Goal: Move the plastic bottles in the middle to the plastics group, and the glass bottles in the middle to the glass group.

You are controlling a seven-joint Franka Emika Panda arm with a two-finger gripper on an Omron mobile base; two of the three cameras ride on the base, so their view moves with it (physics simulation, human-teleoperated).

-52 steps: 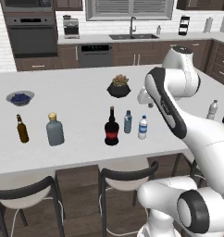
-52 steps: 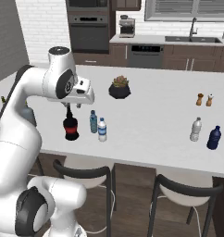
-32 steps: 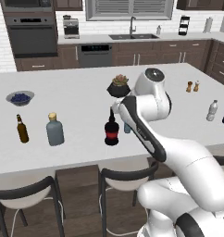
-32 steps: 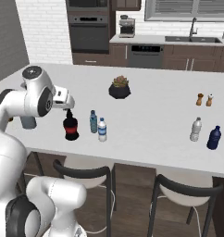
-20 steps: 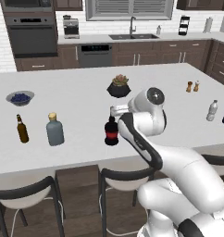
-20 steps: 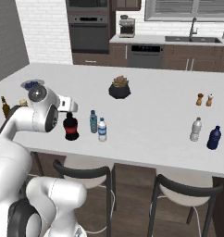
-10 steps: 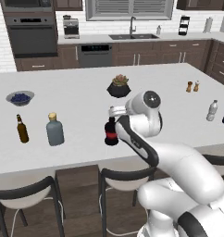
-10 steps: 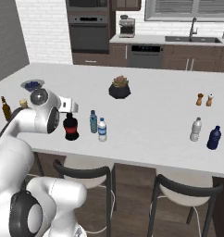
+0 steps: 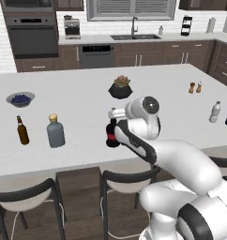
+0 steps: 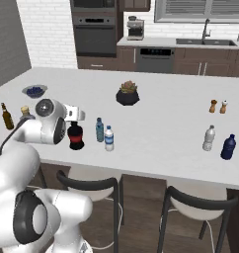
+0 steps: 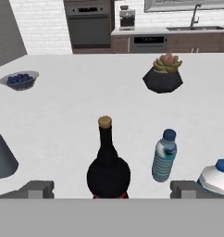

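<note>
The black glass bottle (image 11: 108,169) with a cork and red label stands upright right in front of my gripper (image 11: 111,190). The jaws are open, with a fingertip (image 11: 37,189) well off each side of its bulbous base and touching nothing. To its right stand the plastic bottles, a blue-tinted one (image 11: 164,155) and a clear one (image 11: 215,177). From the right base, the black bottle (image 10: 76,137) sits just beyond the gripper (image 10: 74,120), beside the blue-tinted bottle (image 10: 99,130) and the clear bottle (image 10: 109,138). The glass group, a brown bottle (image 9: 22,130) and a grey-blue flask (image 9: 55,131), is at the left. The plastics group, a pale-capped bottle (image 10: 209,138) and a dark blue container (image 10: 228,147), is at the right.
A potted succulent (image 10: 128,94) sits mid-counter behind the bottles. A bowl of blueberries (image 9: 20,98) is at the far left, salt and pepper shakers (image 9: 195,87) at the far right. Stools stand along the counter's near edge (image 9: 49,166).
The arm has swung down from high over the counter, and the hand has settled low at the near side of the black bottle. The bottles have not moved.
</note>
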